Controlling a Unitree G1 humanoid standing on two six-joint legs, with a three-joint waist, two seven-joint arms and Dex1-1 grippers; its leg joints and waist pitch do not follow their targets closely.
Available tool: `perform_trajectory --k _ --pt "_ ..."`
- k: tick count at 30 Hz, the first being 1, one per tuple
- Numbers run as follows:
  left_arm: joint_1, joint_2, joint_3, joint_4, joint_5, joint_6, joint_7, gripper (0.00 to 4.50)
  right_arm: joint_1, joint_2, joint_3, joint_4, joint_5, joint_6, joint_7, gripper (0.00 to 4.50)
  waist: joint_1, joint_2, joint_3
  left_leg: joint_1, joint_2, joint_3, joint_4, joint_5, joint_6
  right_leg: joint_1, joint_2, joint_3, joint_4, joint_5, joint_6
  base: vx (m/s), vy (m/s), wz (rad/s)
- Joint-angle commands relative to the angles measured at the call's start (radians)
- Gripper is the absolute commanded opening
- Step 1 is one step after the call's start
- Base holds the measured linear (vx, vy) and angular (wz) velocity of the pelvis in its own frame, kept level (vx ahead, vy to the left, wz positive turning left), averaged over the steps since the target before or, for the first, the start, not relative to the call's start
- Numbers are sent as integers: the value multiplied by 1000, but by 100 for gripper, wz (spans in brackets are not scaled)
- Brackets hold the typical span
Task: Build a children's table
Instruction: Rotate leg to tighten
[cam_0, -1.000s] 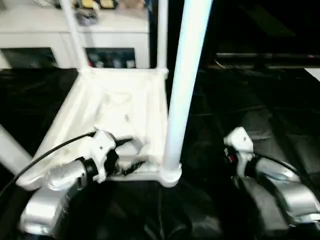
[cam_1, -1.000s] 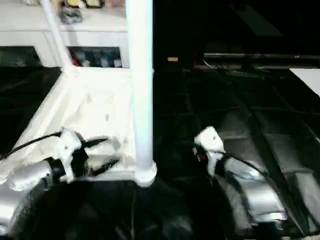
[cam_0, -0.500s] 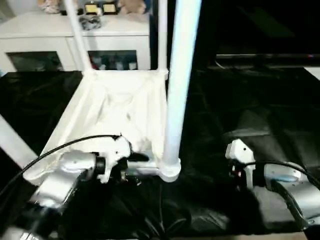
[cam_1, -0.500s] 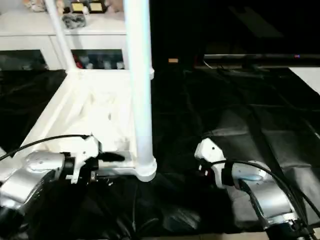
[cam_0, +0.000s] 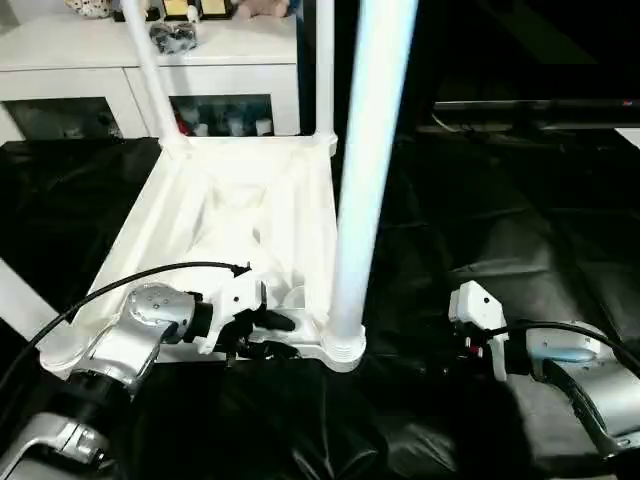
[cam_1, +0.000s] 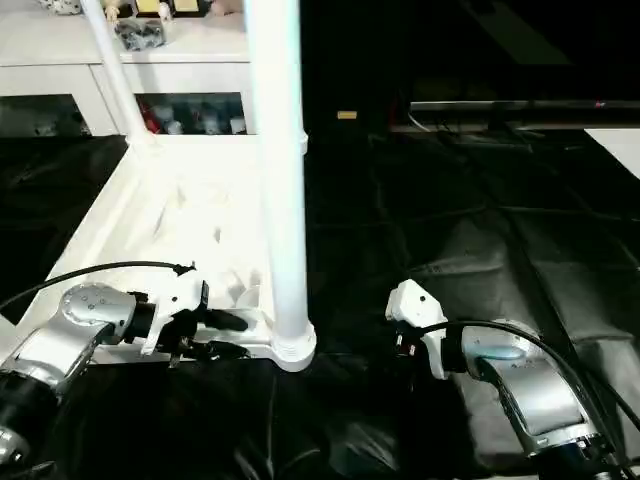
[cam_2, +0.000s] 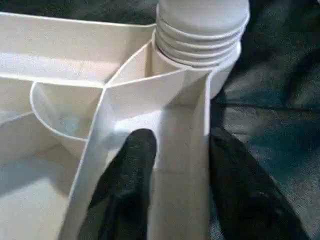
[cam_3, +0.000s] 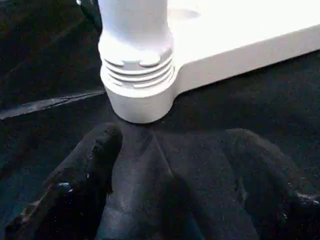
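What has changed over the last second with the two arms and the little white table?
The left gripper has swung down from above the upturned table top to its near rim, and its fingers have closed in, one on each side of the rim wall beside the nearest leg. The right gripper has stayed open, empty, over the black cloth. Table and legs kept their place.

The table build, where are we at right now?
The children's table lies upside down on the black sheet, with legs standing up from its corner sockets. The left gripper straddles the near rim of the top: in the left wrist view one finger sits inside the rim wall and the other outside it, beside the near right leg. The right gripper hangs open over the sheet just right of that leg's socket, touching nothing.
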Motion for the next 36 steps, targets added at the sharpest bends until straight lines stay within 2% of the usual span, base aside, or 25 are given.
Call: perform_trajectory --k 1,3,5,13,20,22,23,24,25,26,27,28,29,30,31,32,33,34,36 --pt "-17 13 2 27 16 -8 -4 149 -18 -4 9 -12 -2 -3 10 375 3 3 -51 25 75 -26 -106 -235 55 26 -54 24 -68 -4 -334 0 0 0" --pt "-20 13 3 33 16 -10 -8 137 -19 -5 10 -11 -3 -4 11 375 4 1 -49 26 76 -25 -108 -261 40 25 -57 27 -73 -59 -326 0 0 0" --pt "-23 9 6 45 13 -11 -15 122 -22 -4 13 -8 -5 -7 10 375 4 2 -48 26 76 -24 -109 -256 36 24 -58 28 -76 -80 -319 0 0 0" --pt "-27 -10 4 70 20 -15 -22 53 -26 1 14 -3 0 6 18 375 3 6 -46 24 78 -25 -114 -256 30 22 -57 29 -79 -105 -310 0 0 0" --pt "-15 4 -5 67 38 -11 -25 1 -32 3 12 -9 17 29 20 446 3 4 -43 23 79 -27 -118 -281 21 19 -58 30 -82 -138 -299 0 0 0" --pt "-4 8 -1 52 41 4 -22 0 -36 5 14 -10 22 37 25 449 2 -1 -42 21 79 -27 -119 -284 20 20 -59 30 -83 -147 -296 0 0 0" --pt "3 10 3 39 39 15 -17 0 -38 7 15 -11 25 41 25 449 1 -7 -42 21 79 -27 -119 -283 22 20 -59 30 -84 -157 -294 0 0 0" --pt "11 12 6 26 35 28 -12 0 -38 10 15 -15 31 48 28 449 1 -2 -42 21 80 -28 -119 -280 22 19 -61 31 -83 -160 -294 0 0 0" --pt "22 14 10 6 30 49 -5 0 -38 14 15 -20 39 52 31 449 1 -2 -42 21 80 -27 -119 -278 24 18 -61 31 -84 -162 -293 0 0 0" --pt "29 15 13 -8 26 64 0 0 -38 17 15 -24 45 54 34 449 0 -9 -42 19 80 -27 -119 -267 28 18 -60 31 -84 -152 -295 0 0 0" --pt "58 12 20 -60 9 117 14 0 -40 30 13 -32 61 67 32 449 2 -4 -43 20 80 -27 -118 -251 31 17 -60 31 -81 -136 -298 0 0 0" --pt "63 11 21 -68 6 125 17 0 -40 33 13 -34 63 70 31 449 1 -3 -45 19 82 -27 -118 -238 33 20 -61 30 -78 -114 -301 0 0 0" --pt "97 5 21 -128 13 177 58 0 -49 52 20 -31 57 64 15 449 -1 -11 -44 15 81 -27 -118 -217 47 20 -58 29 -77 -88 -304 0 0 0" --pt "107 2 20 -144 20 185 73 0 -52 57 21 -29 56 65 11 449 -2 -8 -45 15 82 -27 -116 -195 56 21 -60 28 -74 -60 -309 0 0 0" --pt "119 -8 23 -165 29 208 107 0 -55 65 25 -26 51 56 5 449 -3 -15 -44 16 82 -25 -116 -191 63 20 -59 28 -77 -62 -308 0 0 0" --pt "119 -8 23 -165 29 208 107 0 -55 65 25 -26 51 56 5 449 -3 -12 -46 16 82 -25 -114 -171 71 21 -60 28 -75 -49 -310 0 0 0" --pt "139 -39 36 -198 40 231 180 0 -63 83 26 -16 46 53 -11 449 -5 -22 -46 16 81 -22 -113 -155 80 22 -57 28 -76 -38 -310 0 0 0" --pt "143 -45 39 -204 41 234 193 0 -65 86 26 -14 46 53 -14 449 -4 -19 -47 14 81 -23 -111 -145 84 24 -60 28 -73 -29 -310 0 0 0" --pt "153 -61 46 -226 45 264 232 0 -70 94 29 -6 36 42 -21 449 -4 -18 -47 17 79 -20 -110 -139 91 22 -59 28 -77 -45 -304 0 0 0"
